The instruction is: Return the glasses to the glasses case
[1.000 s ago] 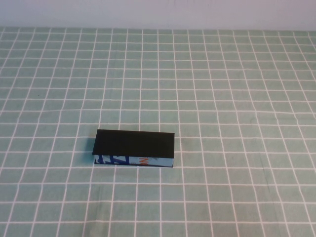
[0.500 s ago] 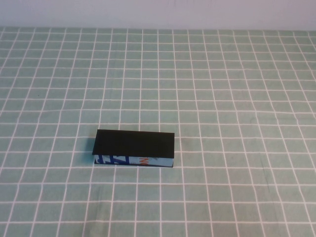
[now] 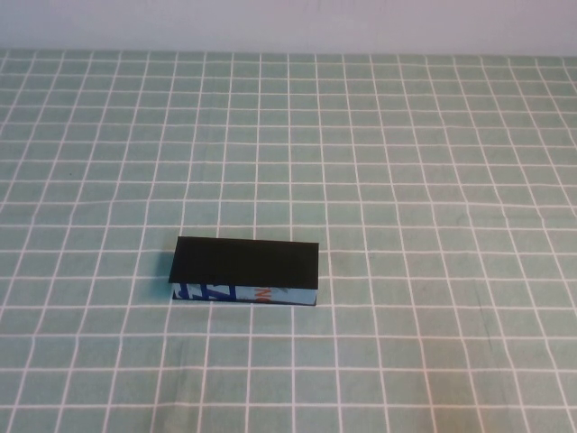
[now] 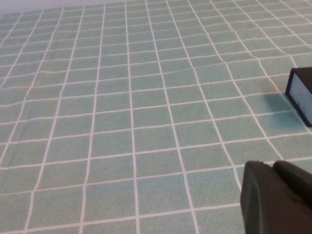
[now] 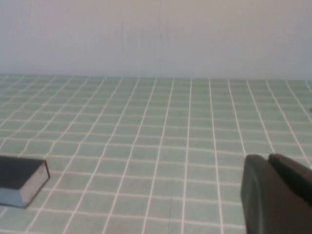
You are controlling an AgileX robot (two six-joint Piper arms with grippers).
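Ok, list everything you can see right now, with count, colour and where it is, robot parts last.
glasses case: one, black lid shut, light-blue front with dark-blue and orange print; left of centre on the table, towards the robot.
glasses: none in view; whether they lie inside the shut case cannot be told.
tablecloth: one, green with a white grid, covering the table.
wall: pale, behind the table's far edge.
left tool: one, black, seen only in the left wrist view, above bare cloth, apart from the case.
right tool: one, black, shut, seen only in the right wrist view, apart from the case.

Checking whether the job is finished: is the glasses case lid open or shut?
Shut. The flat black lid lies level on the glasses case; no glasses show. Left gripper and right gripper hang clear of it.
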